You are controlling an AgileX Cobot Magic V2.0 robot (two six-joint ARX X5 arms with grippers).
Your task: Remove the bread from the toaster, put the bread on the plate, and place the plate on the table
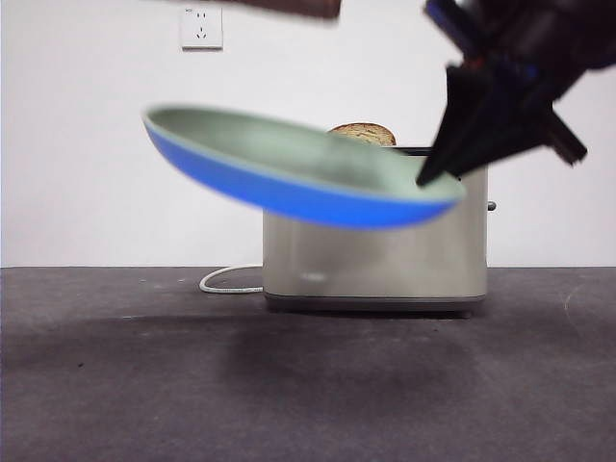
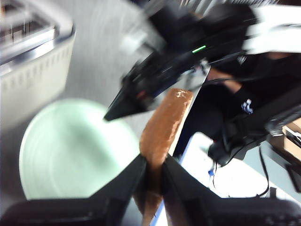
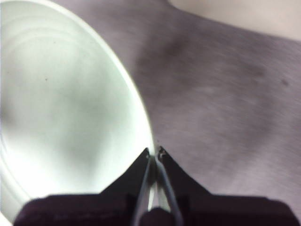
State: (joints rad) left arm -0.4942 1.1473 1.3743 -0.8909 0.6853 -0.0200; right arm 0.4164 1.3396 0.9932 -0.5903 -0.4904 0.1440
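My right gripper (image 3: pixel 154 151) is shut on the rim of the mint-green plate (image 3: pixel 61 108) with a blue underside. It holds the plate (image 1: pixel 289 159) tilted in the air in front of the cream toaster (image 1: pixel 385 260); this gripper (image 1: pixel 433 173) comes in from the upper right. My left gripper (image 2: pixel 151 157) is shut on a slice of bread (image 2: pixel 167 117), held edge-on above the plate (image 2: pixel 70 150). A blurred brown strip (image 1: pixel 289 8) at the top edge of the front view seems to be this slice. Another slice's domed top (image 1: pixel 364 133) sticks out of the toaster.
The toaster stands at the back of the dark table (image 1: pixel 144 385), its white cord (image 1: pixel 226 281) looping to the left. A wall socket (image 1: pixel 201 27) is on the white wall. The left wrist view shows the toaster's top (image 2: pixel 28 52) and the right arm (image 2: pixel 155 75) over the plate.
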